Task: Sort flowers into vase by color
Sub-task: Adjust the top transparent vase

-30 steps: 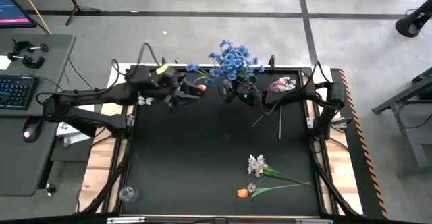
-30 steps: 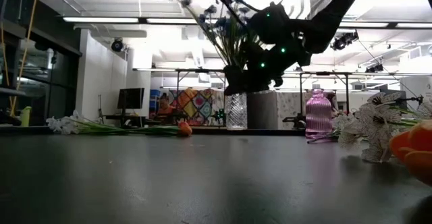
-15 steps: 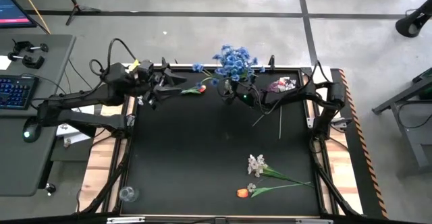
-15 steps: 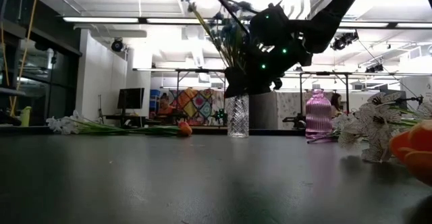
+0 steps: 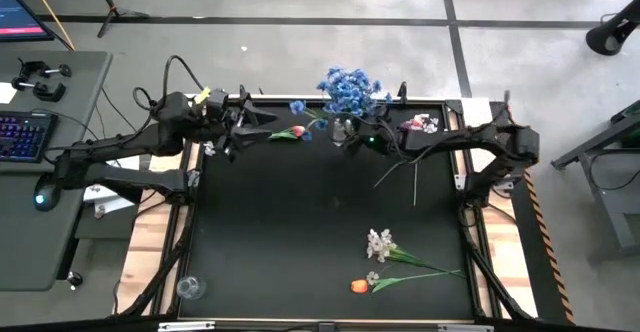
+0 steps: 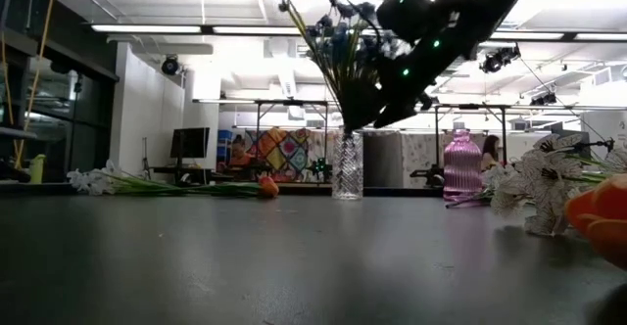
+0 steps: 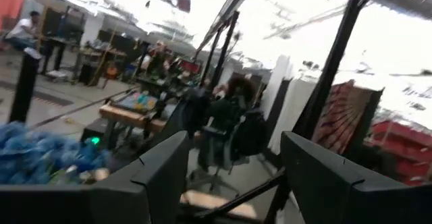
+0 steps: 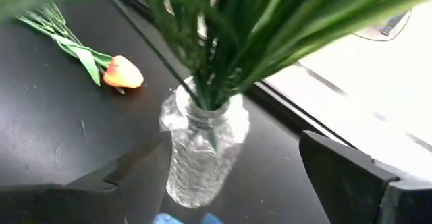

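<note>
High view: right end effector (image 5: 352, 144) released your blue spray (image 5: 346, 88) into clear glass vase (image 5: 342, 130), far tabletop (image 5: 300, 232) edge; blue sorted.

A grey concrete floor (image 5: 300, 42) is being crossed by dark tape lines (image 5: 455, 32). The room is being lit by ceiling strip lights (image 6: 167, 29); a colourful quilt (image 6: 279, 154) is being displayed behind.

i see bushy blue flowers (image 5: 349, 87) on green stems in a clear, cut-patterned glass vase (image 8: 201, 151) — beside it a pink ribbed vase (image 6: 461, 167). an orange tulip (image 8: 123, 72) with green leaves lies on the black table (image 5: 300, 222). nearer me lie a white spray (image 5: 379, 242) and another orange tulip (image 5: 360, 285) — both green-stemmed.
</note>
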Available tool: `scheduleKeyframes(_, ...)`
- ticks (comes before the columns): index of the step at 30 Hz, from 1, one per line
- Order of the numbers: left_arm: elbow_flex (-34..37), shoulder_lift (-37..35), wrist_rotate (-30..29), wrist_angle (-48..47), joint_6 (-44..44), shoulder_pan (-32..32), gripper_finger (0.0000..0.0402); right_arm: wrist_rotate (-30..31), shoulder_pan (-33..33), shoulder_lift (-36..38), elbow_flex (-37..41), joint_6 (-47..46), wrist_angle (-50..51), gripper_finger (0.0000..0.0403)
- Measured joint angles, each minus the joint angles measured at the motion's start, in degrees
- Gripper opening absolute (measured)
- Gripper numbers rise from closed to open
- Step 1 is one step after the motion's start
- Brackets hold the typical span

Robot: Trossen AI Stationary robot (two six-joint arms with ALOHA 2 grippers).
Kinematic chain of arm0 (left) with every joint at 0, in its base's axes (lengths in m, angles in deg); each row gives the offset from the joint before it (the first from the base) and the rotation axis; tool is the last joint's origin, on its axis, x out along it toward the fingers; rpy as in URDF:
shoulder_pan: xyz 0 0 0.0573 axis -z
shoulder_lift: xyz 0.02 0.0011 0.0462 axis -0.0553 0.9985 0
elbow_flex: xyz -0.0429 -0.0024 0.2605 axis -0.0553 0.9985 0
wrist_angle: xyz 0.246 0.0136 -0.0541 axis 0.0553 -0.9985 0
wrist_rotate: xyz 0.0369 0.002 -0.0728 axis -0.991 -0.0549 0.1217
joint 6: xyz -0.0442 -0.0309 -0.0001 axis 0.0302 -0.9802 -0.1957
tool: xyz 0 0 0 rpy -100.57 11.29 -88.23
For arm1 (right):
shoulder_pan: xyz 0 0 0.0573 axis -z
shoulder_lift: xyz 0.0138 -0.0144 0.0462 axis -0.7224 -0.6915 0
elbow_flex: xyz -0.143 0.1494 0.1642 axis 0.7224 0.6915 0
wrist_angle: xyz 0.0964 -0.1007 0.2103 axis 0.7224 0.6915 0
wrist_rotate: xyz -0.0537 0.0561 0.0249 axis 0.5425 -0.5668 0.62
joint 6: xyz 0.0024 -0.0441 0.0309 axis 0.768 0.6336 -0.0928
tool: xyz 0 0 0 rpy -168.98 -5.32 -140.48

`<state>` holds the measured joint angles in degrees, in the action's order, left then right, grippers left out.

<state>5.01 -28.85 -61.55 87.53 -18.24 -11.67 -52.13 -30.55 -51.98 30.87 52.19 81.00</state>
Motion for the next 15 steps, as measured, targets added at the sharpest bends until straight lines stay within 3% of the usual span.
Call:
scheduleKeyframes(11,0.00,0.99,-6.33,-17.27,9.29,-1.24,0.0221,-3.76,0.00,12.40,0.00,0.23,11.30,0.0311)
scheduleKeyframes(15,0.29,3.11,-10.29,-24.74,14.25,0.10,0.0190,-4.62,0.00,18.27,0.00,-0.02,16.79,0.0293)
